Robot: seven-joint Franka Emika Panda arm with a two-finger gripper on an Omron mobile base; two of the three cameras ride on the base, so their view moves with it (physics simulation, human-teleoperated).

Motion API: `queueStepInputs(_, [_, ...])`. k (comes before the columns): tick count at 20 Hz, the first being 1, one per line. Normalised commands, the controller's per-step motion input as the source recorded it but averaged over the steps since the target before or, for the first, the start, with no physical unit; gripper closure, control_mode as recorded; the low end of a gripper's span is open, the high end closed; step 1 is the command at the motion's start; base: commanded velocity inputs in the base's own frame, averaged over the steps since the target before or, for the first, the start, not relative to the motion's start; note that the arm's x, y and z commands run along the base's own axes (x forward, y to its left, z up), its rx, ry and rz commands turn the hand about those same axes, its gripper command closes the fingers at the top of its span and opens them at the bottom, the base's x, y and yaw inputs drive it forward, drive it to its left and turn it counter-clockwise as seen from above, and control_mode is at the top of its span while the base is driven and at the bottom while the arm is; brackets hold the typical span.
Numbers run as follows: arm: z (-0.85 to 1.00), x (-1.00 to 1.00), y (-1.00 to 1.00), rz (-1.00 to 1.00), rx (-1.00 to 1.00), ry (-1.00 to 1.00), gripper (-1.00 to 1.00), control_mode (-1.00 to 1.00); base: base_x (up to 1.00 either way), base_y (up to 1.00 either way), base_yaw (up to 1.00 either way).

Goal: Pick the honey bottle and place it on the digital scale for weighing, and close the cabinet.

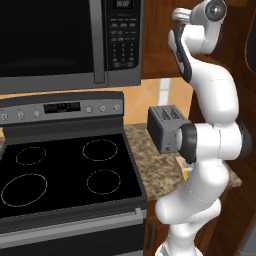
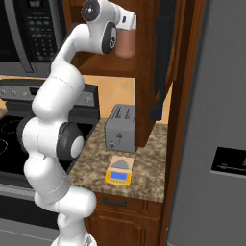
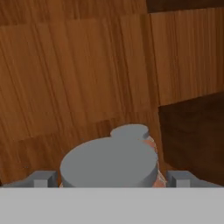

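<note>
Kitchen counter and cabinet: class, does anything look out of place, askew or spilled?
The cabinet door stands open over the counter. The toaster and digital scale sit upright and level; the scale's plate is bare. Nothing is spilled or damaged.

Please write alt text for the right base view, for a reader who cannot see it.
The gripper holds a reddish jar at the open cabinet. Below on the counter, a digital scale lies before a toaster.
</note>
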Motion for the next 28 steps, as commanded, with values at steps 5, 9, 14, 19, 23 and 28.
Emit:
queueStepInputs(5, [0.02,-0.63,0.0,0.0,0.01,-0.17,1.0,-1.0,0.0,0.0,0.0])
queueStepInputs(9, [0.02,-0.93,0.01,0.0,0.0,-0.11,1.0,-1.0,0.0,0.0,0.0])
queueStepInputs(14, [0.0,-0.94,0.26,0.0,0.0,-0.03,1.0,-1.0,0.0,0.0,0.0])
queueStepInputs(19, [-0.3,-0.98,0.35,0.0,-0.05,0.09,1.0,-1.0,0.0,0.0,0.0])
queueStepInputs(23, [-0.56,-0.85,0.05,0.0,-0.08,0.25,1.0,-1.0,0.0,0.0,0.0])
queueStepInputs(28, [-0.94,-0.27,0.0,0.0,-0.11,0.28,1.0,-1.0,0.0,0.0,0.0])
